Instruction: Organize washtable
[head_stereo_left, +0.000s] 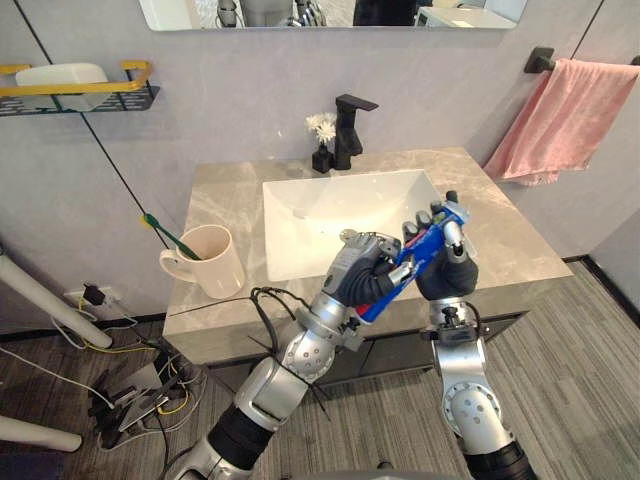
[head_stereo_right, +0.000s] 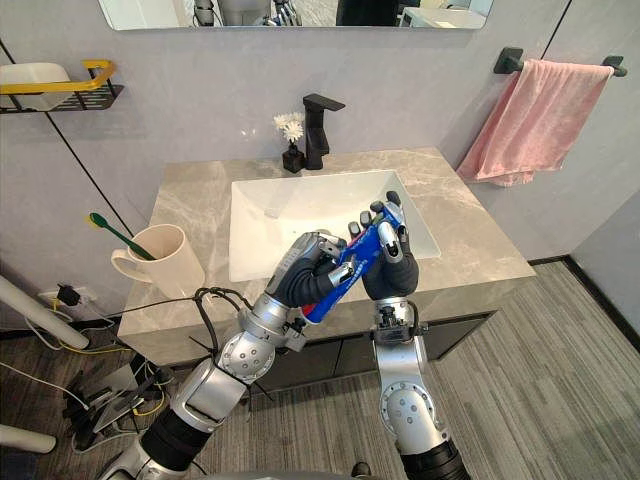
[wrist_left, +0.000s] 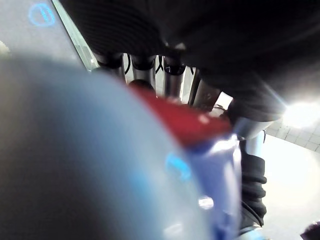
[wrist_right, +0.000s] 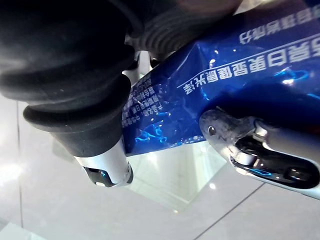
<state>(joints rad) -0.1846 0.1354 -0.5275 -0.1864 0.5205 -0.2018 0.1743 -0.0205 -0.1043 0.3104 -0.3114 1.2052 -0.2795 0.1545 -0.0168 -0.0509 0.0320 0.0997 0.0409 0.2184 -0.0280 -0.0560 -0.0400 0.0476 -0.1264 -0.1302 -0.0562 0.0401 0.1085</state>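
Note:
A blue toothpaste tube (head_stereo_left: 425, 245) hangs slanted above the front rim of the white sink (head_stereo_left: 330, 215), between both hands. My left hand (head_stereo_left: 360, 270) has its fingers curled round the tube's lower end. My right hand (head_stereo_left: 450, 268) is closing round the upper end, fingers still half open. In the right wrist view the blue tube (wrist_right: 235, 75) lies across the palm with a finger (wrist_right: 265, 155) pressed against it. The left wrist view has the tube (wrist_left: 190, 165) very close, blue with a red band. A cream mug (head_stereo_left: 212, 260) holding a green toothbrush (head_stereo_left: 165, 232) stands on the counter's left side.
A black faucet (head_stereo_left: 350, 130) and a small black vase of white flowers (head_stereo_left: 322, 140) stand behind the sink. A pink towel (head_stereo_left: 560, 120) hangs on a bar at right. A yellow-railed wall shelf (head_stereo_left: 80, 95) is at upper left. The grey marble counter (head_stereo_left: 500, 230) surrounds the sink.

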